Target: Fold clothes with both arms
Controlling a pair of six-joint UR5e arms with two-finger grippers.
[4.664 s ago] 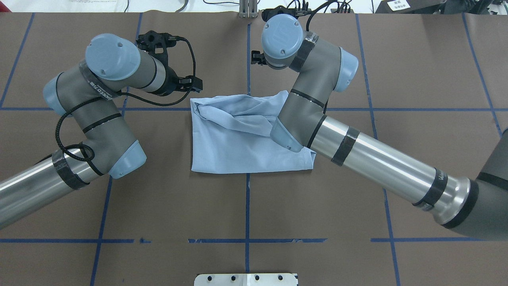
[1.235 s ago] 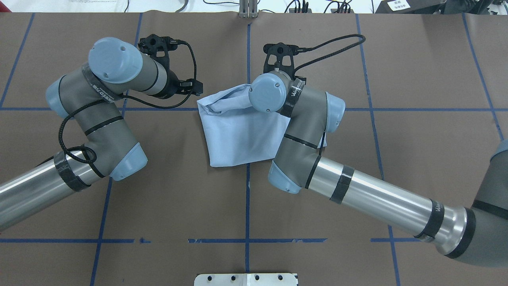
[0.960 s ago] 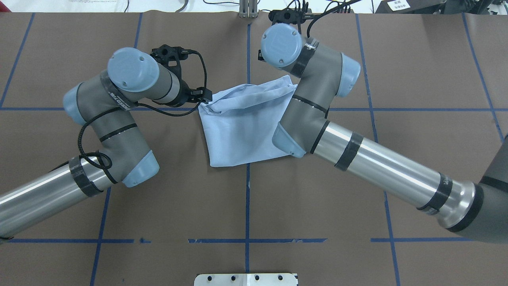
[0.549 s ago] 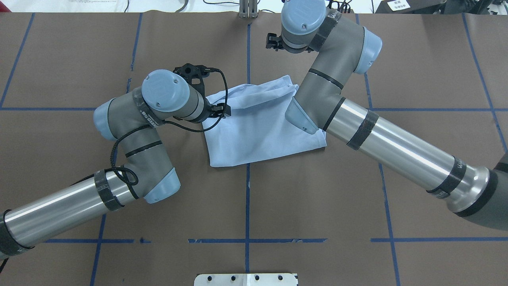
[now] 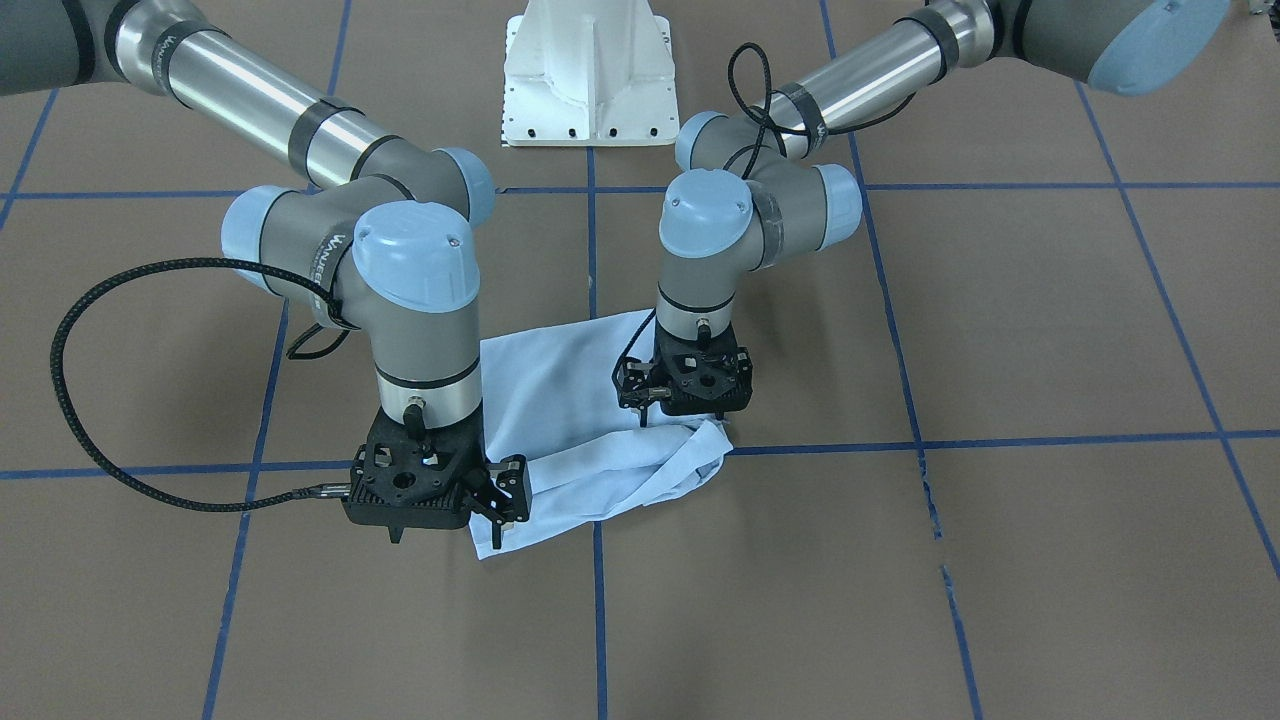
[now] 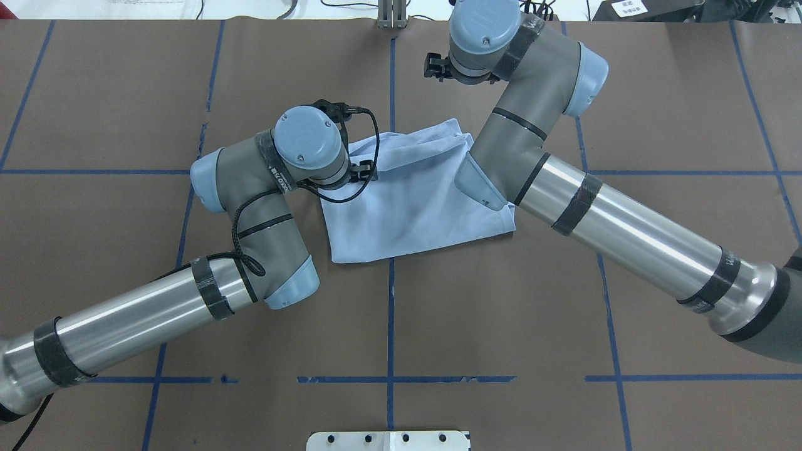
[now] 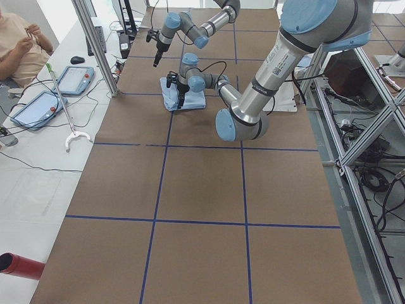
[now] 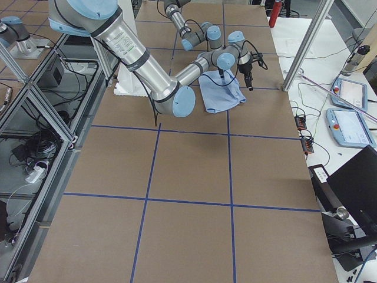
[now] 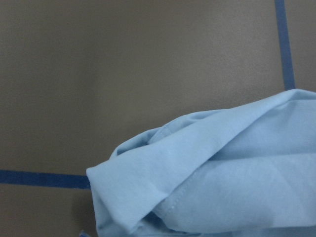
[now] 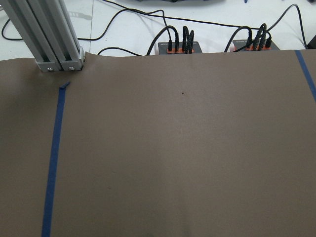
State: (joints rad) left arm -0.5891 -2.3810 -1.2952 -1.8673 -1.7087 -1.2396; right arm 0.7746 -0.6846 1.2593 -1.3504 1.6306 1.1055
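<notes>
left gripper (image 6: 366,173) has shifted further in over the shirt's (image 6: 413,194) far-left corner; right gripper (image 6: 437,66) stays raised beyond its far edge; both claws are open.

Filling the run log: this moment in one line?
T-shirt: folded, one corner bunched | left gripper: above that corner | right gripper: raised, empty

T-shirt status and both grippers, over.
Left gripper low over T-shirt's bunched far-left corner, jaws open. Right gripper raised, clear of cloth, jaws open. T-shirt partly folded, flat on table. Right arm's elbow overhangs its edge.
</notes>
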